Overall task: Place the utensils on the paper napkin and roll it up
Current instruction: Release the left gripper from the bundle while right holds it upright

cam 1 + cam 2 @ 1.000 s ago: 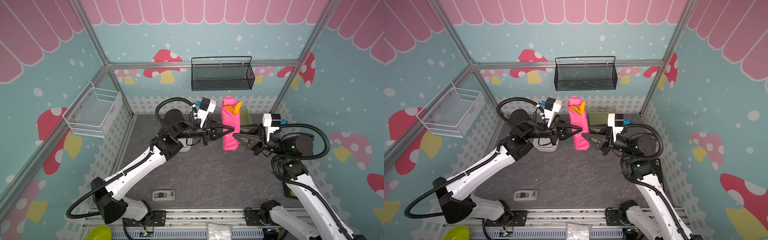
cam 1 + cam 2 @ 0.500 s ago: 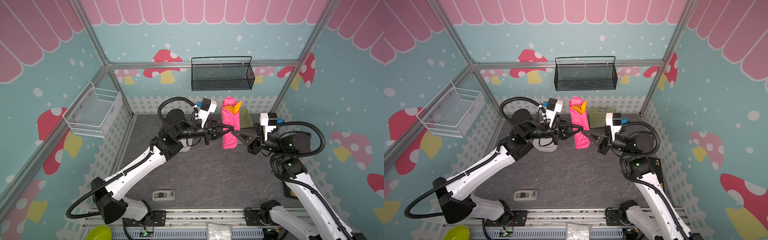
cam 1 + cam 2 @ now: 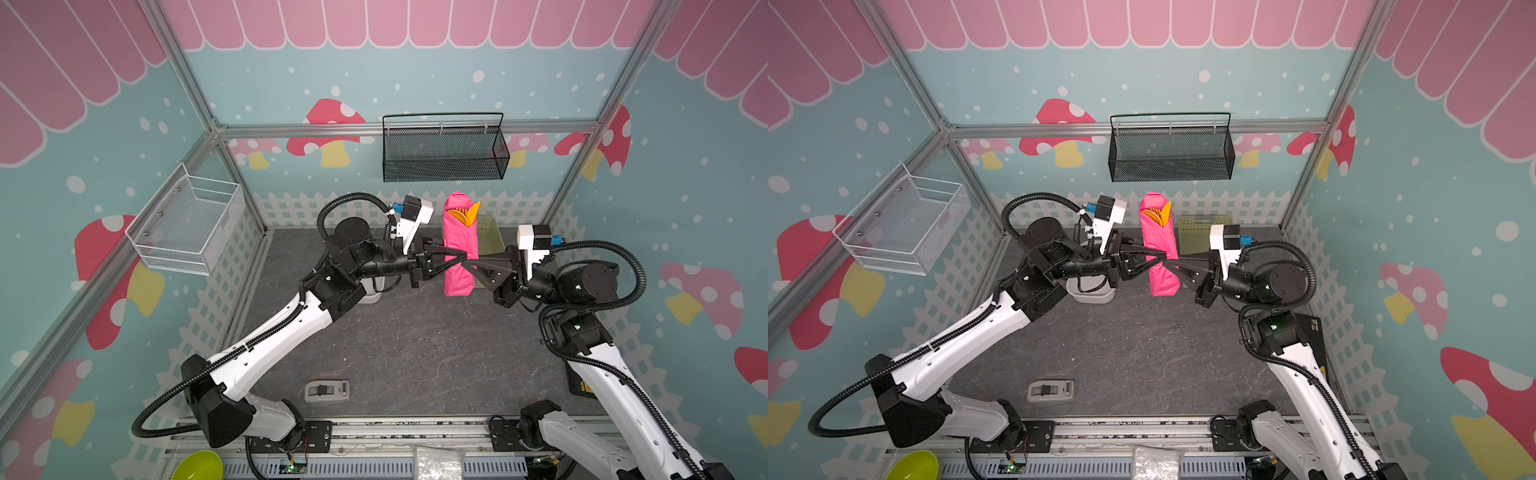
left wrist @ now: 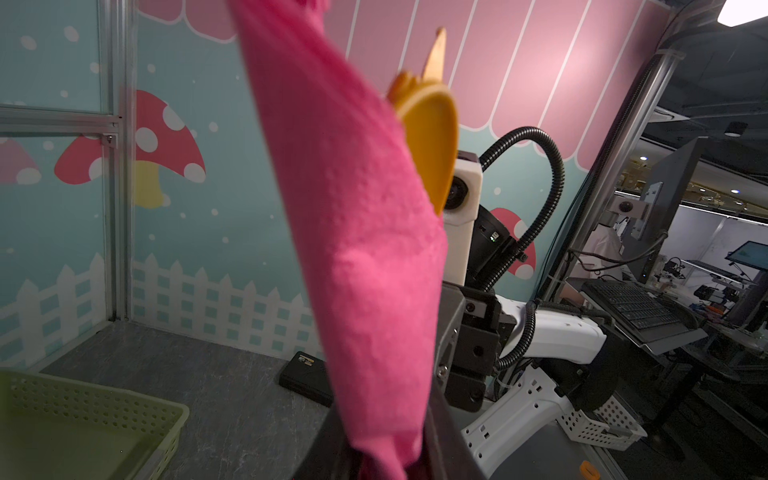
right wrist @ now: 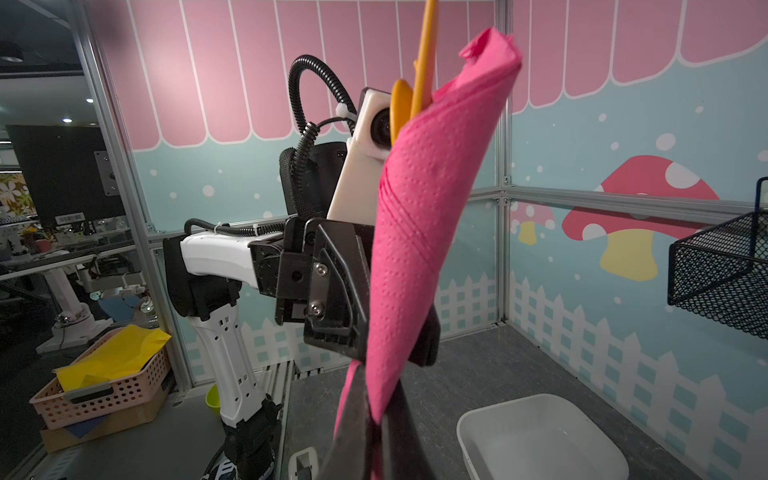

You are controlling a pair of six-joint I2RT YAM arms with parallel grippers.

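Note:
The paper napkin (image 3: 459,245) (image 3: 1160,249) is rolled into a bright pink bundle held upright in the air above the back of the table. The orange utensils (image 3: 465,214) (image 3: 1158,214) stick out of its top end. In the left wrist view the spoon bowl (image 4: 432,137) shows beside the roll (image 4: 365,249). My left gripper (image 3: 462,257) (image 4: 386,449) reaches in from the left, its jaws pressed against both sides of the roll's middle. From the right, my right gripper (image 3: 468,264) (image 5: 376,436) is shut on the same roll (image 5: 415,249) at nearly the same spot.
A black mesh basket (image 3: 444,153) hangs on the back wall and a white wire basket (image 3: 187,228) on the left wall. A pale green tray (image 3: 1200,232) stands behind the roll, a white bin (image 3: 1092,291) under the left arm. A small grey device (image 3: 326,390) lies near the front.
My right gripper, open beside the roll a second ago, has moved in and shut on it. The left gripper and the roll have hardly moved.

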